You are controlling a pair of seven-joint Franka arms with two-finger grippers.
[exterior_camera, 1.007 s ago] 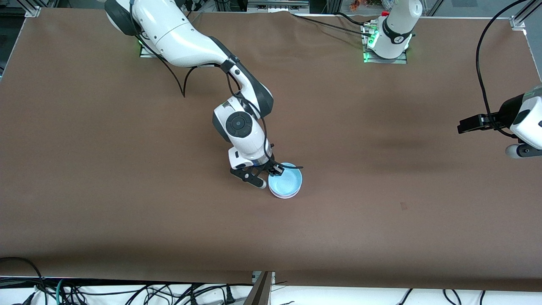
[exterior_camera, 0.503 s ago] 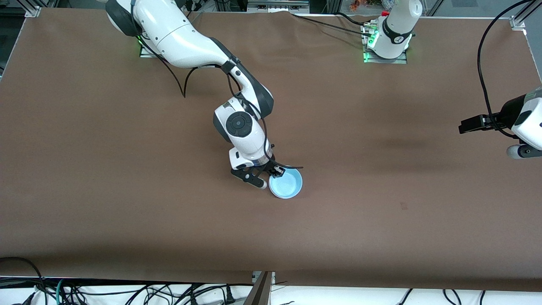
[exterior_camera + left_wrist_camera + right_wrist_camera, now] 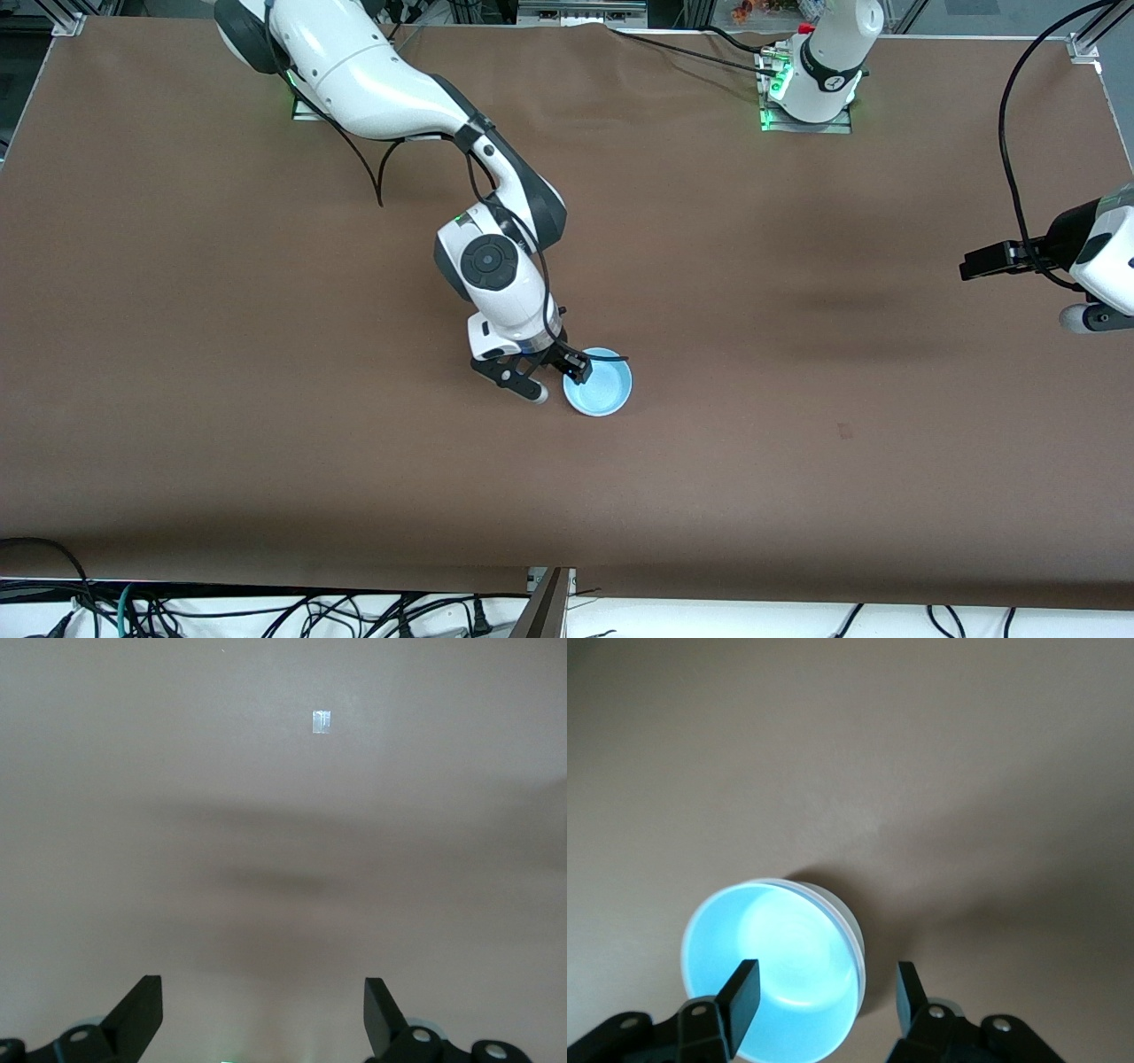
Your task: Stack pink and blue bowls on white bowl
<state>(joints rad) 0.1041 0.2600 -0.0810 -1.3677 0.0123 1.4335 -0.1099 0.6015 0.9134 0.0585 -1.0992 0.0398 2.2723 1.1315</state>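
Observation:
The light blue bowl (image 3: 601, 383) sits near the middle of the brown table, nested in a bowl whose pale rim (image 3: 852, 935) shows around it in the right wrist view. I cannot tell whether that rim is white or pink, and no other bowl shows. My right gripper (image 3: 558, 381) is open just above the blue bowl (image 3: 775, 970). It also shows in the right wrist view (image 3: 826, 988), with one finger over the bowl's inside and the other outside its wall. My left gripper (image 3: 1088, 316) waits open and empty over the left arm's end of the table.
The brown cloth (image 3: 266, 399) covers the whole table. The left wrist view shows a small strip of tape (image 3: 321, 721) on the cloth. A small mark (image 3: 843, 431) lies on the cloth nearer the front camera than the bowl. Cables hang at the front edge.
The blue bowl has sunk down into the bowl under it, hiding the pale rim in the front view. The right gripper has shifted slightly toward the right arm's end. The left arm is still.

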